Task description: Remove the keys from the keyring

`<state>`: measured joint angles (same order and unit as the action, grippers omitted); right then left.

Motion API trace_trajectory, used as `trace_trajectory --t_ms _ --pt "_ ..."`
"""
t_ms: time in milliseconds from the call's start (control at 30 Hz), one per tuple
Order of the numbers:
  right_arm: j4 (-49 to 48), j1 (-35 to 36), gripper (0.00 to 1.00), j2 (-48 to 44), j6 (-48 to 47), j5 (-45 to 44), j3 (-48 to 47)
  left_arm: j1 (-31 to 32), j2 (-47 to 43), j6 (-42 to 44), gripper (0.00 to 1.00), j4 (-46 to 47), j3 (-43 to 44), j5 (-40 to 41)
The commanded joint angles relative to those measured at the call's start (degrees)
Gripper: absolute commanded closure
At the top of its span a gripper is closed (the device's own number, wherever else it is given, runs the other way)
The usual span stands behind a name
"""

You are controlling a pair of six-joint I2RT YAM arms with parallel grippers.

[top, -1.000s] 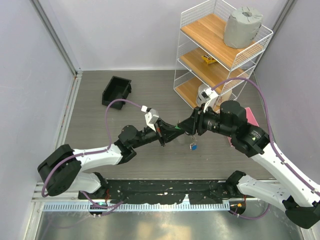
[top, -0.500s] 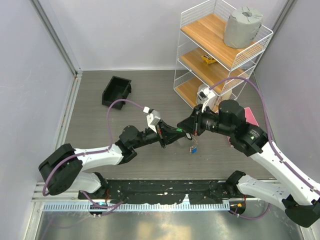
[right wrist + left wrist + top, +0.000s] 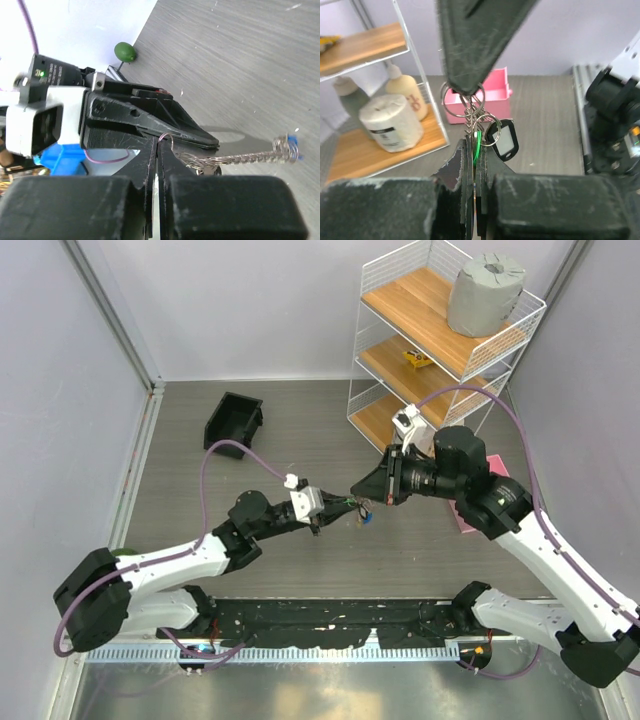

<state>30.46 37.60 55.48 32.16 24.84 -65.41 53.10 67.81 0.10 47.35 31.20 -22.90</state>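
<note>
**A:** How do the left gripper (image 3: pixel 476 154) fingers stand?

**B:** Nearly together, pinching a green sliver that looks like the green key (image 3: pixel 478 140). Right above them, the right gripper (image 3: pixel 465 86) comes in tip to tip. Its fingers are closed on the keyring (image 3: pixel 471 111), and the tag (image 3: pixel 502 141) hangs just beside it.

**A:** And the rest of the ring?

**B:** The chain (image 3: pixel 235 159) trails away from the right gripper's tips. A blue bit, seemingly the blue key (image 3: pixel 292 145), is at its far end.

**A:** The arms?

**B:** The left arm lies low and stretched out, with its wrist reaching toward the right arm. The right arm has its elbow up and its forearm angled down to meet the left. Both tips are held above the table (image 3: pixel 260 440).

**A:** What's around them?

**B:** A pink bin (image 3: pixel 495 97) sits beyond the grippers. A shelf (image 3: pixel 380 150) with a paper roll (image 3: pixel 390 122) stands off to one side. A green fruit (image 3: pixel 125 51) lies well apart, behind the left gripper. The right gripper's fingers block much of the left wrist view.
</note>
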Motion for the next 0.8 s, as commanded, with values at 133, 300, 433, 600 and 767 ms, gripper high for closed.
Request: trace_trajectory --t_ms 133,300,433,600,767 --pt "9.97 -3.06 0.95 7.00 5.37 9.25 -4.82 1.39 -6.29 33.18 1.00 -12.27 0.79 8.12" --pt "10.59 -3.59 0.95 7.88 5.46 10.49 -3.32 2.09 -5.58 38.66 1.00 -15.88 2.29 13.22" --pt "11.38 -4.38 0.95 7.97 4.32 9.88 -3.41 2.09 -6.29 38.67 1.00 -15.10 0.62 13.49" --pt "12.43 -4.38 0.95 8.76 1.60 7.77 -4.46 2.09 -6.29 34.46 1.00 -15.89 0.61 12.70" --pt "11.91 -4.47 0.95 8.94 -0.87 5.75 -6.57 2.09 -5.67 24.36 1.00 -14.84 0.79 12.09"
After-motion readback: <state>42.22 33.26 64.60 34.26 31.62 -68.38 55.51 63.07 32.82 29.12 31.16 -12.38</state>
